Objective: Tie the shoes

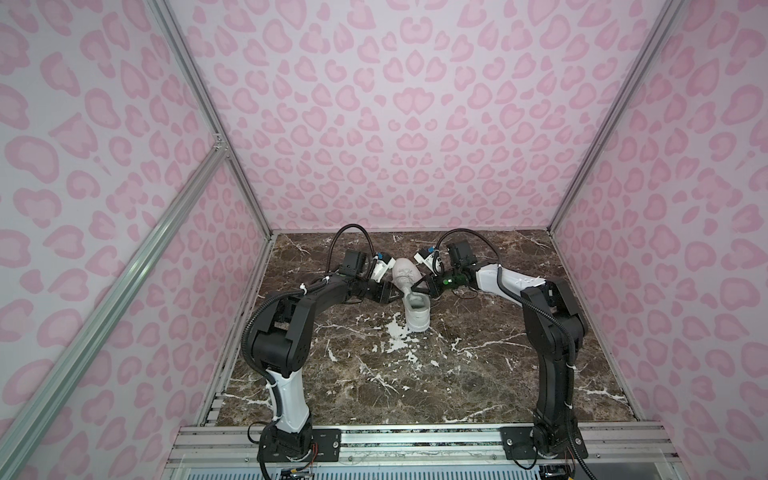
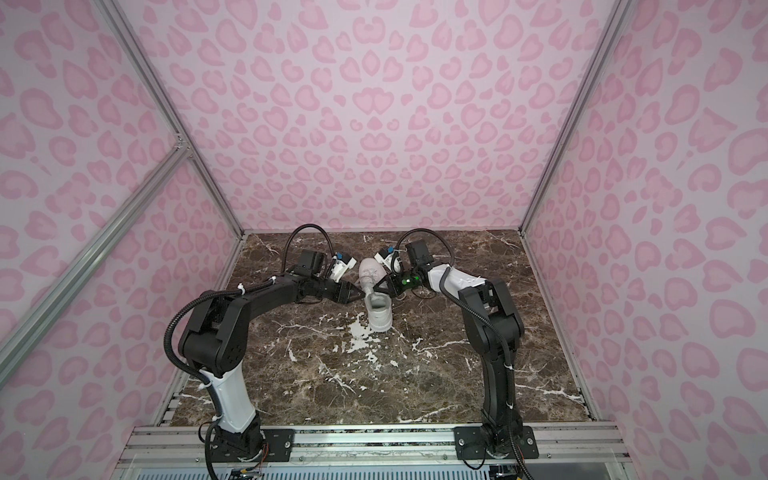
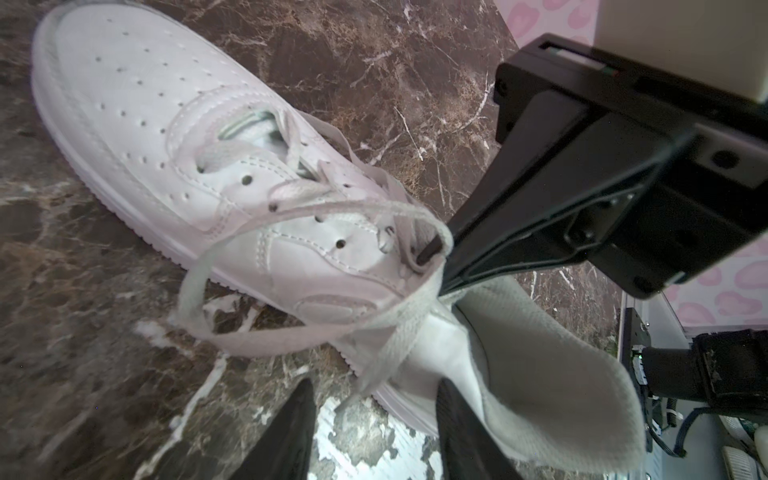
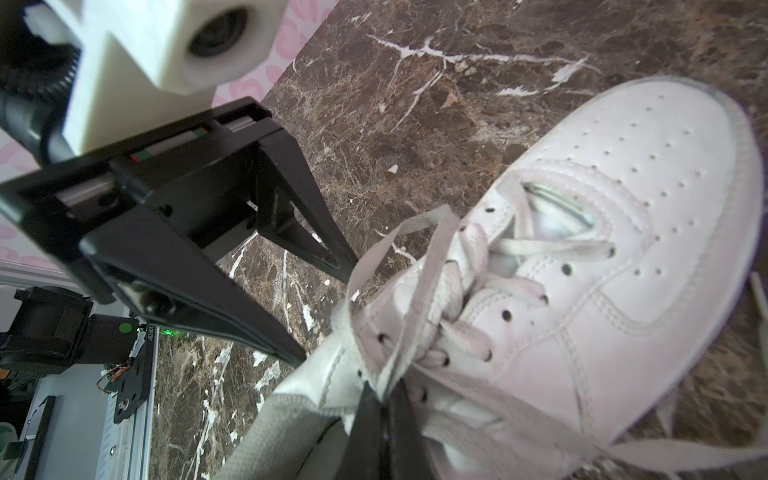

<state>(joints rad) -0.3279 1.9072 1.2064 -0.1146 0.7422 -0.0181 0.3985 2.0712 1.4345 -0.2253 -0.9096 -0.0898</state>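
A white sneaker, the shoes [image 1: 405, 274] [image 2: 371, 272], lies on the marble table with its toe towards the back wall; in both wrist views [image 3: 145, 104] [image 4: 623, 208] it fills much of the picture. Its flat laces [image 3: 291, 208] [image 4: 419, 270] form a loose loop over the eyelets. My right gripper [image 4: 382, 399] [image 1: 414, 287] [image 2: 375, 288] is shut on the lace at the tongue. My left gripper [image 3: 376, 415] [image 1: 402, 294] [image 2: 362, 296] stands open at the collar's other side, with a lace tail [image 3: 374, 374] hanging loose between its fingers [image 3: 291, 428].
The brown marble table [image 1: 415, 386] has white chipped patches just in front of the shoe's heel. Pink patterned walls [image 1: 395, 124] close in the back and both sides. An aluminium rail [image 1: 415, 440] with both arm bases runs along the front edge.
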